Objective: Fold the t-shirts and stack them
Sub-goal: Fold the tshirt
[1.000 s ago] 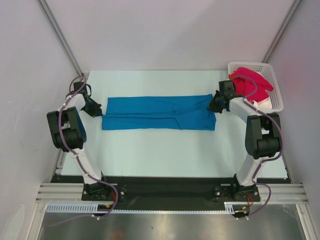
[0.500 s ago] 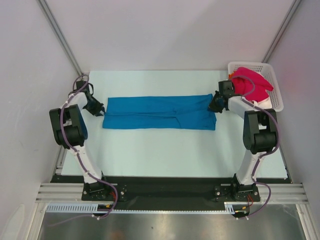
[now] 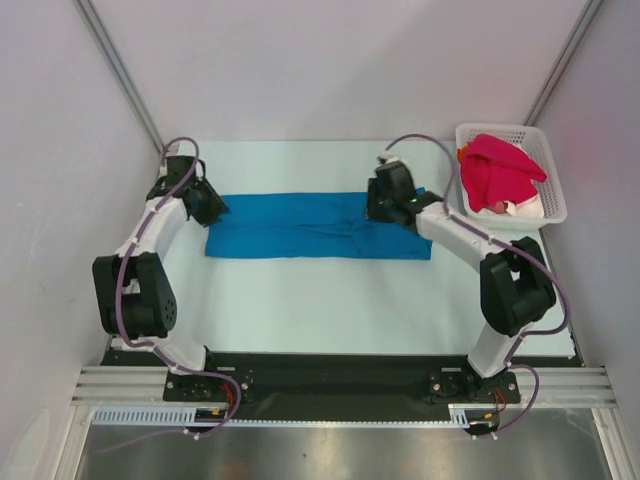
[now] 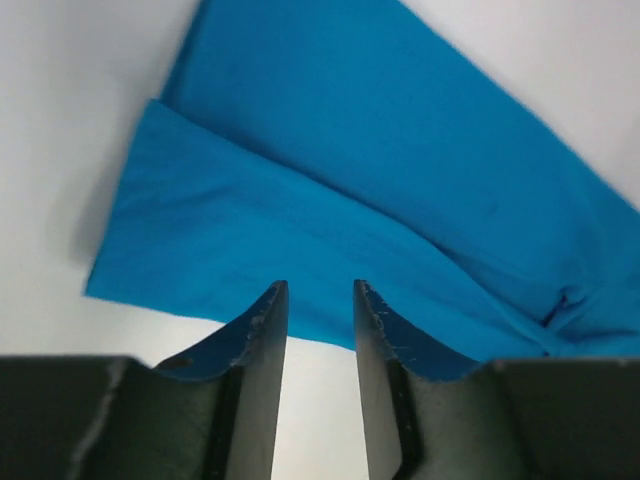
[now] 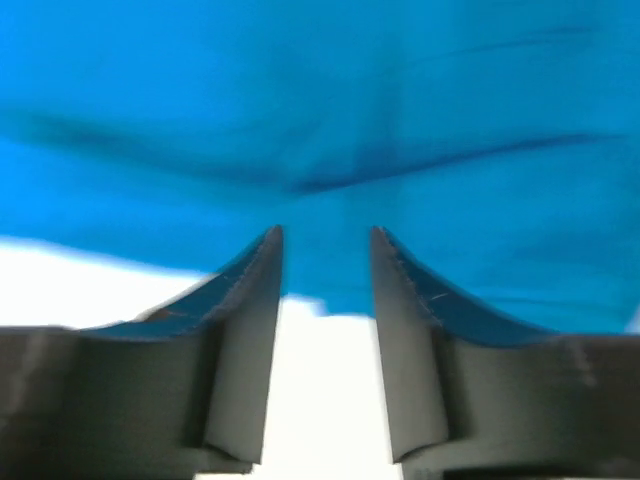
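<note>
The basket (image 3: 505, 129), at the upper right of the overhead view, held a crimson tee (image 3: 500, 170) heaped on top, with a bit of white cloth (image 3: 525, 208) at its lower edge. The blue tee (image 3: 300, 225) lay as a long folded strip across the table (image 3: 300, 300). The left gripper (image 4: 320, 290) stood open at the strip's left end. The right gripper (image 5: 327, 235), open too, hung over its right part, holding nothing.
</note>
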You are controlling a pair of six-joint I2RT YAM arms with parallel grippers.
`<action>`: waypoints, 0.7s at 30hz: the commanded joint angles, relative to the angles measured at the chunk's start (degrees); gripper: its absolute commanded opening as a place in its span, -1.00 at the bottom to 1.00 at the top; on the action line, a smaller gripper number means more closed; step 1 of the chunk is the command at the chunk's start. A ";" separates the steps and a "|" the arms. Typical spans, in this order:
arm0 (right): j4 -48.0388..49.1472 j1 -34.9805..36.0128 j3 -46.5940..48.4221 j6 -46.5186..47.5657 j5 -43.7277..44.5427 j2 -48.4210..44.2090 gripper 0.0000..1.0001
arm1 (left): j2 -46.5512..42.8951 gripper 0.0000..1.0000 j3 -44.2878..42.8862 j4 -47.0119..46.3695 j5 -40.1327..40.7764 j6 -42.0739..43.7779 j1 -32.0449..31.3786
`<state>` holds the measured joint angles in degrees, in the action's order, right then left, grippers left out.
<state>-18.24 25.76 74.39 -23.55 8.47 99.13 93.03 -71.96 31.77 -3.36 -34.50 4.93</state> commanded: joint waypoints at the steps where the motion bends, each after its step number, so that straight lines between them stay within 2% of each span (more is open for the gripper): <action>1: 2.07 7.45 0.66 -2.37 -1.08 1.75 -0.30 | 5.56 -0.28 1.92 -2.06 -5.34 1.98 -1.85; 2: 3.29 8.60 0.93 -2.81 -1.35 2.55 -0.51 | 7.93 -0.35 1.13 -1.98 -5.52 3.11 -2.03; 3: 3.65 9.56 1.11 -3.08 -1.09 4.21 -0.85 | 8.82 -0.43 0.86 -1.71 -4.39 3.73 -2.12; 4: 4.08 11.40 1.19 -3.25 0.04 4.92 -0.97 | 9.27 -0.47 0.77 -1.71 -3.25 4.26 -2.20; 13: 6.90 13.44 4.01 -4.84 -0.04 13.97 -1.00 | 13.31 -0.55 0.16 -0.57 -2.01 5.41 -2.03; 21: 9.54 13.27 4.18 -4.66 3.31 15.65 -1.00 | 14.37 -0.59 0.42 -0.04 -0.51 5.41 -1.33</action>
<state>-12.23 39.09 75.72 -27.42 9.15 114.34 107.00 -70.43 31.42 -4.89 -30.35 2.90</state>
